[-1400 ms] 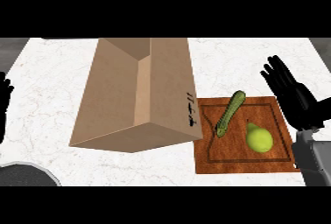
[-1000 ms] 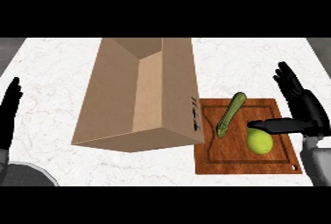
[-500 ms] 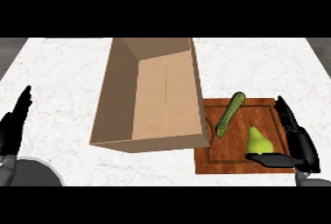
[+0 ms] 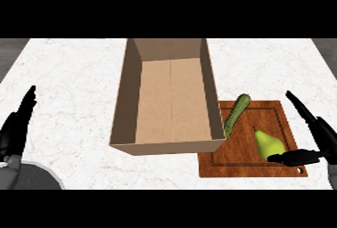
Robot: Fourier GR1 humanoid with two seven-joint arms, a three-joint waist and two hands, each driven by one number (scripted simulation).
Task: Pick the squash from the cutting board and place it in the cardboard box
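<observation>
White counter holds the cardboard box point(image 4: 168, 147) in the middle. The squash point(image 4: 266, 143) lies on the cutting board point(image 4: 237, 161) at the right, not picked yet. My right hand point(image 4: 322, 143) is just beside it, fingers wide.

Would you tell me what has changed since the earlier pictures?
The right hand has lowered beside the cutting board, thumb now at the squash, not gripping. The left hand turned edge-on. Squash and long green vegetable stay put; the cardboard box has turned and shifted right.
</observation>
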